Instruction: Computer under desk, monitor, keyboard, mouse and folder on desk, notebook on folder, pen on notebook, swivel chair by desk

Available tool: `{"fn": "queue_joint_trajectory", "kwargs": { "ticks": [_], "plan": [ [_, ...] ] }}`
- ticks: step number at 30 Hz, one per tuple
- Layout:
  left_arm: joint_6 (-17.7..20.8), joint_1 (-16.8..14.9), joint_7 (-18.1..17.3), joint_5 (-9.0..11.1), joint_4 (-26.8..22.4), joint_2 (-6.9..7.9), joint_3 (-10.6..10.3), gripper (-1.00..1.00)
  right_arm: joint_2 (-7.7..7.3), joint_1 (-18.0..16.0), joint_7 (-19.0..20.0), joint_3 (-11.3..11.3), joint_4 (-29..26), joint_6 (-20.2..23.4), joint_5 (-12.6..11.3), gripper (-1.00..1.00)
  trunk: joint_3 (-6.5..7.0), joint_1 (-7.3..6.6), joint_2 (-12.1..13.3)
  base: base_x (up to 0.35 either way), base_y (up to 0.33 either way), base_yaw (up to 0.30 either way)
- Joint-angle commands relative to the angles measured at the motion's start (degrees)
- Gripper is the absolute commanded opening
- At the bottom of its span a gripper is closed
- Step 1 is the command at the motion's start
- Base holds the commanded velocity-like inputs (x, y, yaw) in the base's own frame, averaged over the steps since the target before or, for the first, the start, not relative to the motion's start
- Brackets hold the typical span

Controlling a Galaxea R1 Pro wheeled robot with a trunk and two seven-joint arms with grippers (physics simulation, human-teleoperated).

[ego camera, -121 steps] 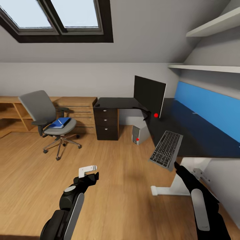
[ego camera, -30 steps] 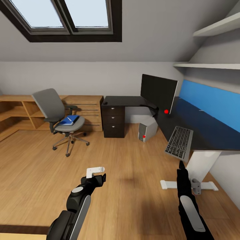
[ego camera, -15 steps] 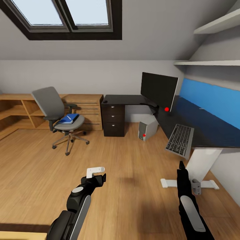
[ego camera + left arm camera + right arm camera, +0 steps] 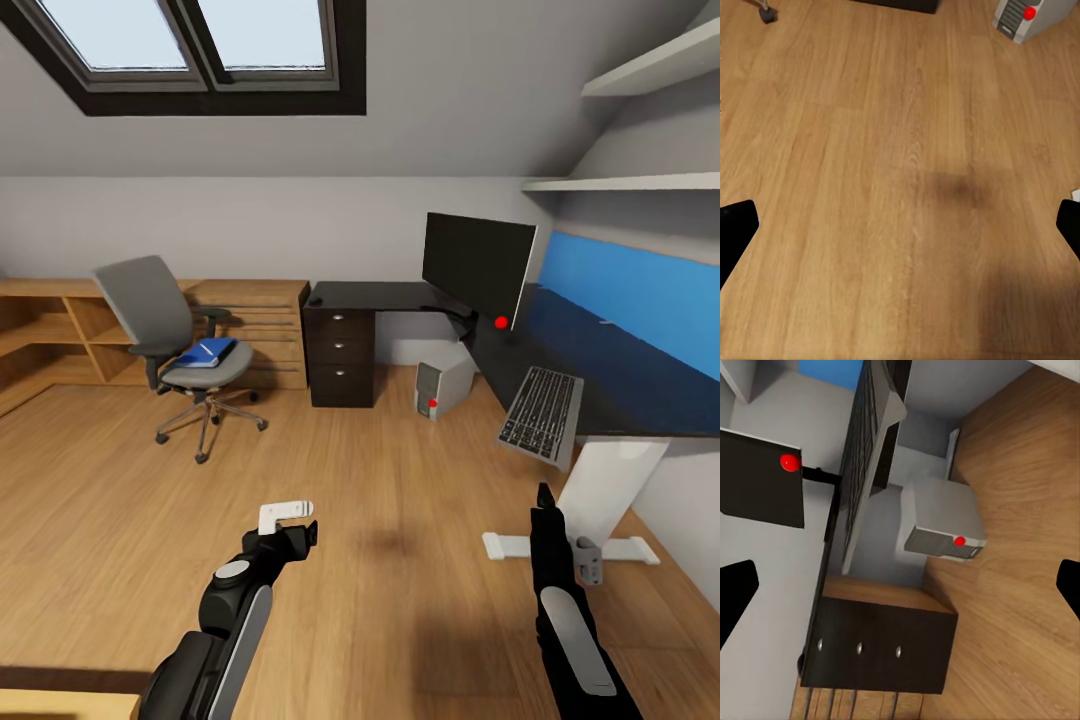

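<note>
Head view: slim grey-framed keyboard (image 4: 541, 412) overhangs matte black desk (image 4: 600, 385) edge.

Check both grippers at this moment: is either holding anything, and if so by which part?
Nothing is held. The left gripper and right gripper hang over bare floor with open jaws. The keyboard lies on the desk edge, apart from the right gripper.

You saw a black desk (image 4: 620, 395) on white legs, a black monitor (image 4: 476, 262) with a red dot, a grey-framed, black-keyed keyboard (image 4: 541, 411), a silver-grey computer (image 4: 443, 386) with a red light, a bright blue folder (image 4: 207, 352) and a grey swivel chair (image 4: 170, 335) with black armrests.
</note>
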Motion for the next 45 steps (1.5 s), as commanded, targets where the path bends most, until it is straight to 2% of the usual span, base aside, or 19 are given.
{"fn": "queue_joint_trajectory", "kwargs": {
  "ticks": [1, 9, 28, 38, 45],
  "plan": [
    [0.20, -0.04, 0.52, 0.60, -0.03, 0.01, 0.00, 1.00, 0.04, -0.03, 0.08, -0.02, -0.04, -0.16, -0.54, 1.00, -0.05, -0.01, -0.03, 0.000, 0.000, 0.000],
    [0.13, -0.04, 0.48, 0.59, 0.02, 0.08, 0.04, 1.00, -0.01, -0.03, 0.16, -0.09, -0.04, -0.28, -0.46, 1.00, -0.05, -0.01, -0.03, 0.023, 0.000, 0.000],
    [0.13, -0.04, 0.52, 0.58, 0.11, 0.10, 0.00, 1.00, -0.04, -0.03, 0.11, -0.35, -0.04, -0.21, -0.42, 1.00, -0.05, -0.01, -0.03, 0.309, 0.000, 0.000],
    [0.09, -0.04, 0.52, 0.55, 0.12, 0.10, -0.07, 1.00, -0.25, -0.03, 0.05, -0.79, -0.04, -0.21, -0.37, 1.00, -0.05, -0.01, -0.03, 0.123, 0.000, 0.000],
    [0.10, -0.04, 0.52, 0.56, 0.28, 0.10, -0.13, 1.00, -0.32, -0.03, -0.14, -2.00, 0.09, -0.21, -0.44, 1.00, -0.05, -0.01, -0.03, 0.069, 0.000, 0.000]
  ]
}}
